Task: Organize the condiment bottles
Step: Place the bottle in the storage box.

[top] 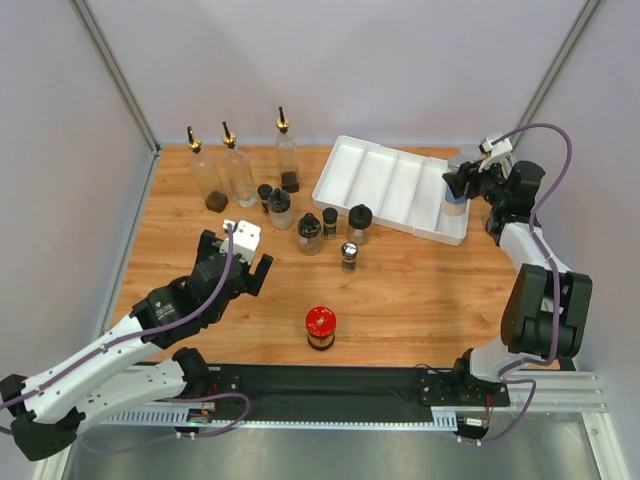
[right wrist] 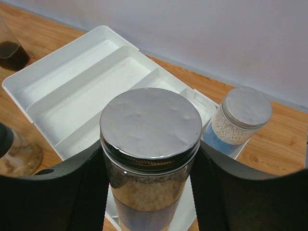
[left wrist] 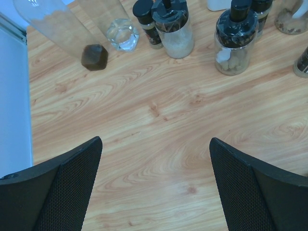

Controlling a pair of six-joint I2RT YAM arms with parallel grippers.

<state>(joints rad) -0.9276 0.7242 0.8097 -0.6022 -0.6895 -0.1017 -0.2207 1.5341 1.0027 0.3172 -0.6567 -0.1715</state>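
a topple waiting to happen
my right hand (right wrist: 150, 192) pinches a silver-lidded shaker (right wrist: 150, 125) above the tray (right wrist: 86, 101); set down askew, it could topple the other shaker (right wrist: 246, 108). left hand (left wrist: 155, 144) spread.

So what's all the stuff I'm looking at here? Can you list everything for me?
pourer-spout bottles: three, clear glass, in a row at the back left of the table
black-capped jars: five, clear glass, clustered mid-table in front of the bottles
silver-topped shaker: one, dark body, just in front of that cluster
red-lidded jar: one, dark, alone near the front edge
silver-lidded jars: two, white beads inside; one gripped at the tray's right end, the other inside the tray at that end
divided tray: one, white, back right
table: one, light wood
left gripper: black, open, hovering over the table
right gripper: black, closed on a silver-lidded jar
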